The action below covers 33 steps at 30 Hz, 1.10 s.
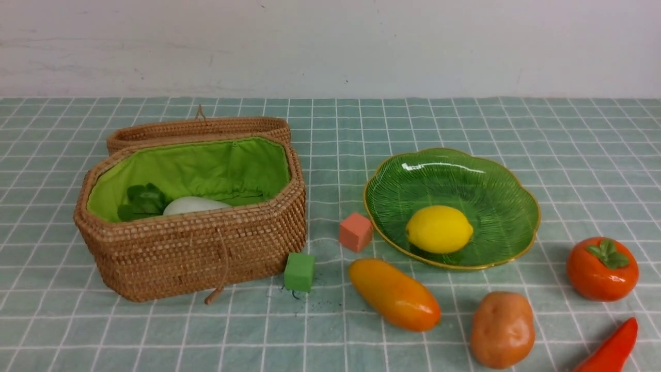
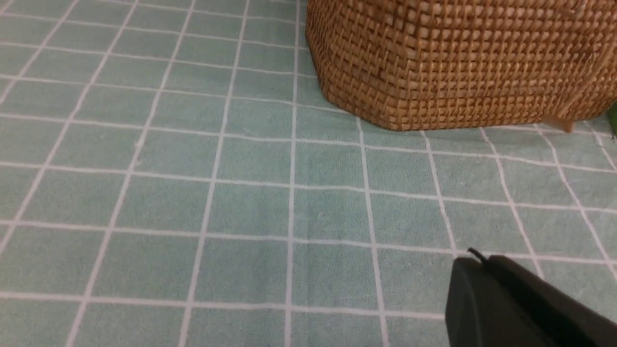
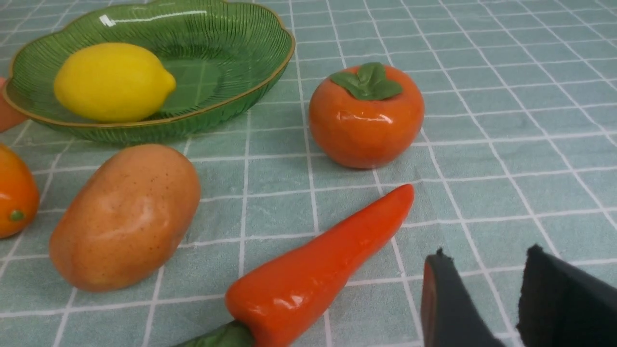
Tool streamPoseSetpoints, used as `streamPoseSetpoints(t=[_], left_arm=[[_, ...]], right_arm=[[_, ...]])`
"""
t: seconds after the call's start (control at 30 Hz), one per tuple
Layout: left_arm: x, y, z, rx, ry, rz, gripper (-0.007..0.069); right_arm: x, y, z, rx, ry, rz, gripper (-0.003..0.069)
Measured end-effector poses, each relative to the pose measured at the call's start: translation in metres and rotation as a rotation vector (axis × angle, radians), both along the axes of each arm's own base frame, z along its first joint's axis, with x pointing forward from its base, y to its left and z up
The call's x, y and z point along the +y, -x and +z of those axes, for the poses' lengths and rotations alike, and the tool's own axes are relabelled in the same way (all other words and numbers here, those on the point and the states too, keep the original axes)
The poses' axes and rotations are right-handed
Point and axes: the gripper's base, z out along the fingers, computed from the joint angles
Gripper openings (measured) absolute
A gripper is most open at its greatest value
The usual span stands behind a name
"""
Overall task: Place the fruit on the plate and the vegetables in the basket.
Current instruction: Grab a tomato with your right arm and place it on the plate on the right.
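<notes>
The lemon (image 1: 439, 229) lies on the plate (image 1: 534, 206) and the white radish (image 1: 193, 205) in the open basket (image 1: 196, 253). The mango (image 1: 395, 294), persimmon (image 1: 601, 268), potato (image 1: 502, 329) and red pepper (image 1: 612, 349) lie loose near the plate; the right gripper (image 3: 487, 253) is beside the pepper, jaws parted around nothing, and the left gripper (image 2: 482, 270) is clenched empty over bare cloth near the basket's wall. Everything rests on a pale green tablecloth (image 1: 465, 124) with a white grid, a plain white wall (image 1: 330, 46) behind: three fruits, three vegetables in sight, a salmon cube (image 1: 355, 232) and a green cube (image 1: 299, 272), one plate, one basket.
</notes>
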Motion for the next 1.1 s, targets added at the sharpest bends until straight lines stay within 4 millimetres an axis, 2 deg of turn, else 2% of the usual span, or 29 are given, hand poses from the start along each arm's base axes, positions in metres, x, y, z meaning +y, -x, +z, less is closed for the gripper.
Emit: streamPoseSetpoints(t=[1.1], left_arm=[[-0.0004, -0.0003, 0.0, -0.008, 0.025, 0.018, -0.0006]], right_arm=[[0.0, 0.0, 0.0, 0.0, 0.0, 0.0, 0.0242]])
